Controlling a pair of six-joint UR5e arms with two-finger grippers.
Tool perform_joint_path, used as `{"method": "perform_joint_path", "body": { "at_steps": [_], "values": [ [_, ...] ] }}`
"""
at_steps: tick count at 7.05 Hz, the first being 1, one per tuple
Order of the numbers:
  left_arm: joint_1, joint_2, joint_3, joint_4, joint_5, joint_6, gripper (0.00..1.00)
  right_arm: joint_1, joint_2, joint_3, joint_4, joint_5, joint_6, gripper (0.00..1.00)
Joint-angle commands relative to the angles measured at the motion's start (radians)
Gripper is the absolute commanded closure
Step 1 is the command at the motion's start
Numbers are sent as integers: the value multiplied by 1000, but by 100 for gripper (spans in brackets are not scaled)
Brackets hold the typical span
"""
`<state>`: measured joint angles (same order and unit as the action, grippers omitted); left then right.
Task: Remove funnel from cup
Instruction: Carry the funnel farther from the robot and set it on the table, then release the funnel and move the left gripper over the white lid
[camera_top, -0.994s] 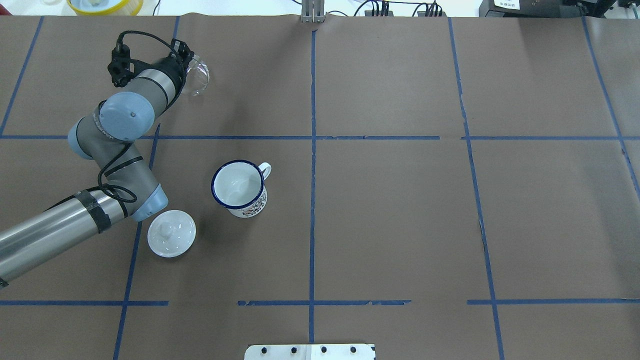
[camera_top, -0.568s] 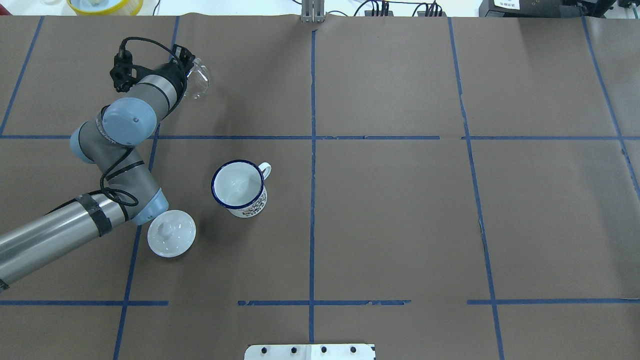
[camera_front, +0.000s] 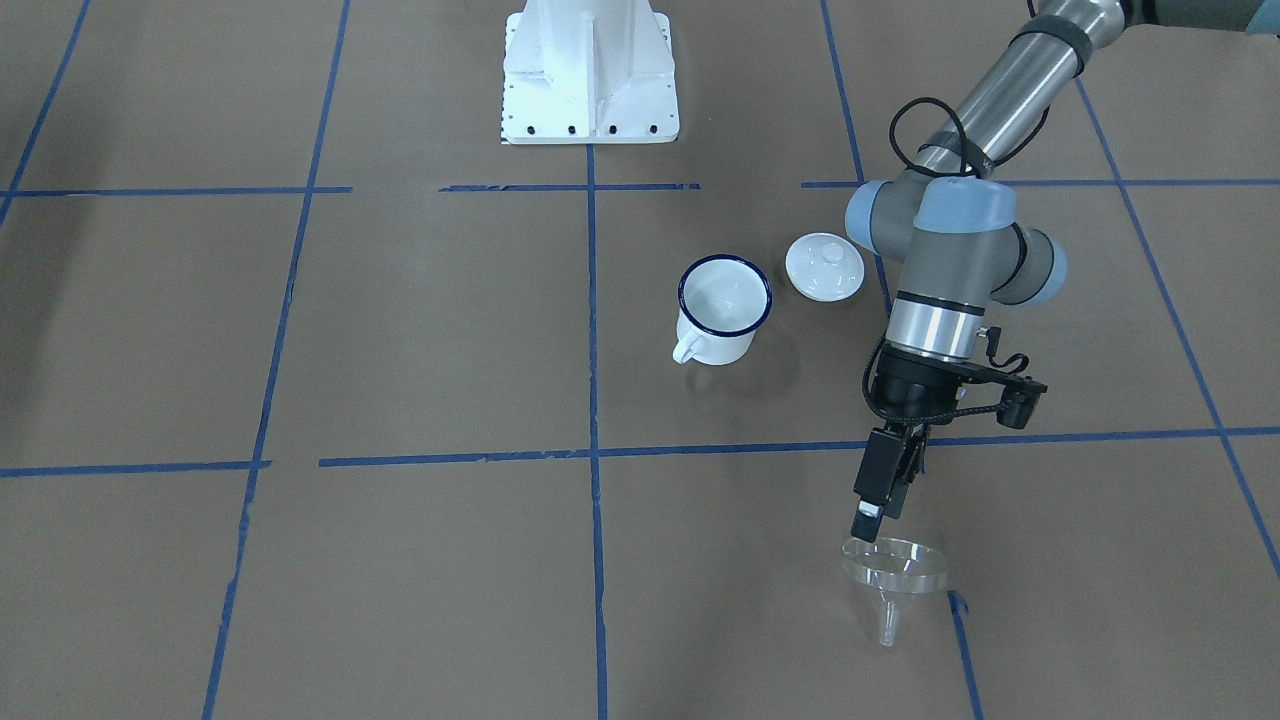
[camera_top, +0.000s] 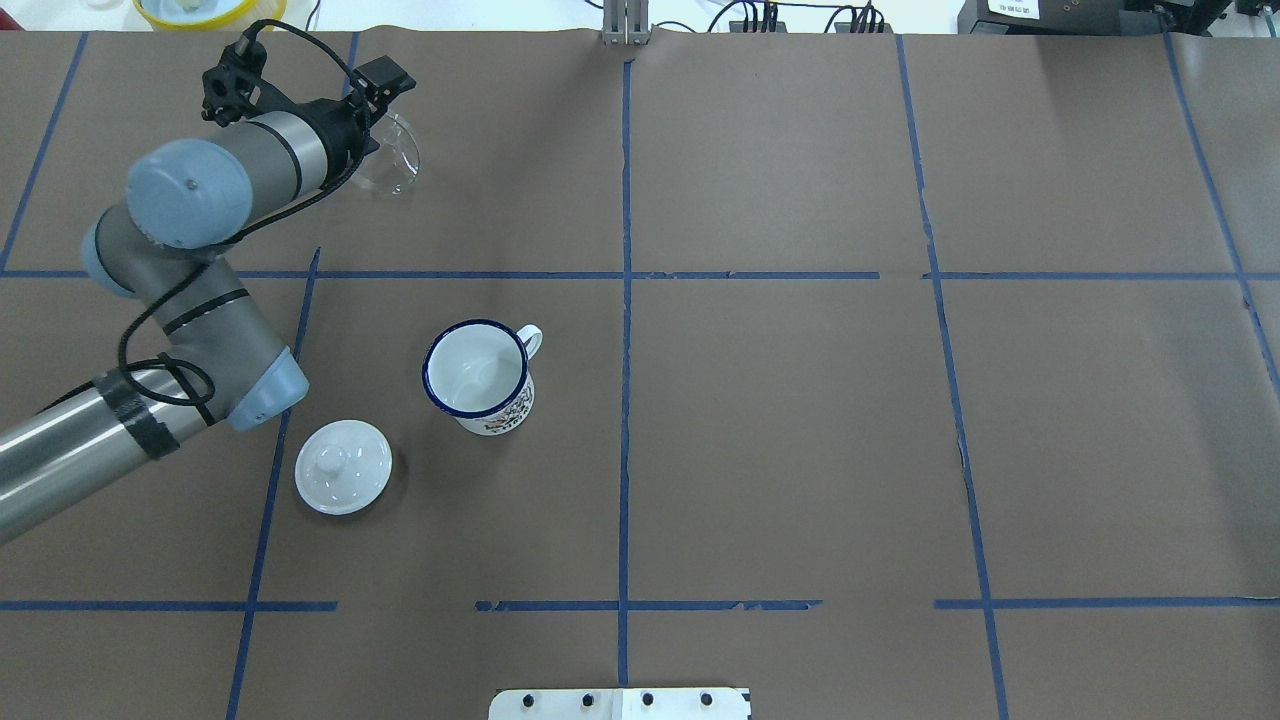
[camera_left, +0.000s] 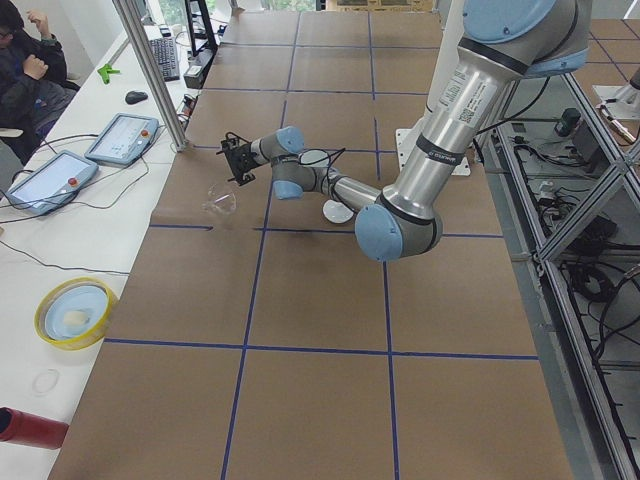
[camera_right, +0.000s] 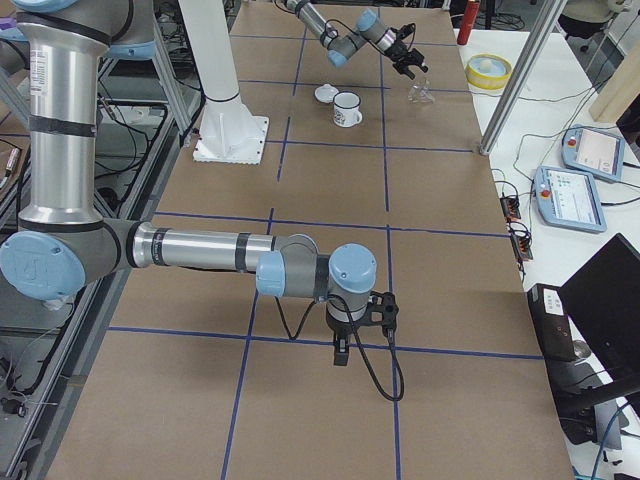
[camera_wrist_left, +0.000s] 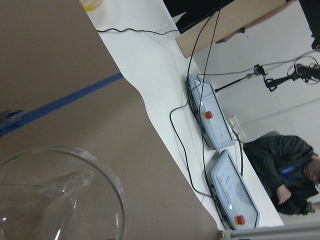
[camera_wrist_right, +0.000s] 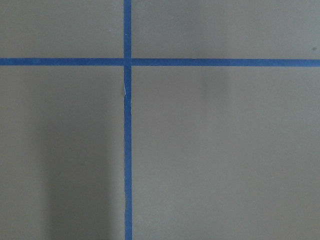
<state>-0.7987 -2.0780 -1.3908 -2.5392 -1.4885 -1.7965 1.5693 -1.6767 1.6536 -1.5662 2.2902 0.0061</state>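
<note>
Even, bright room light falls on my counter (camera_top: 800, 450); the cup (camera_front: 724, 308) throws only a soft, faint shadow. In my left wrist view the funnel (camera_wrist_left: 55, 195) sits close and blurred; elsewhere focus is sharp.

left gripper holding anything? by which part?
No, nothing. Fingers of the left gripper end at the rim of the clear funnel, but it looks tipped onto the table; no view shows a clamp.
</note>
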Motion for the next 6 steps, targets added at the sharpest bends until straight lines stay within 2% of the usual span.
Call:
{"method": "perform_joint_path", "body": {
  "at_steps": [1,2,3,4,5,6],
  "values": [
    [-59,134,-331,380,-319,376,0,0,0,0,0,0,0,0],
    [-63,244,-537,577,-372,534,0,0,0,0,0,0,0,0],
    [-68,301,-650,706,-407,615,0,0,0,0,0,0,0,0],
    [-54,332,-713,790,-447,629,0,0,0,0,0,0,0,0],
    [-13,329,-720,875,-522,626,0,0,0,0,0,0,0,0],
    [78,335,-708,884,-518,565,0,0,0,0,0,0,0,0]
  ]
}}
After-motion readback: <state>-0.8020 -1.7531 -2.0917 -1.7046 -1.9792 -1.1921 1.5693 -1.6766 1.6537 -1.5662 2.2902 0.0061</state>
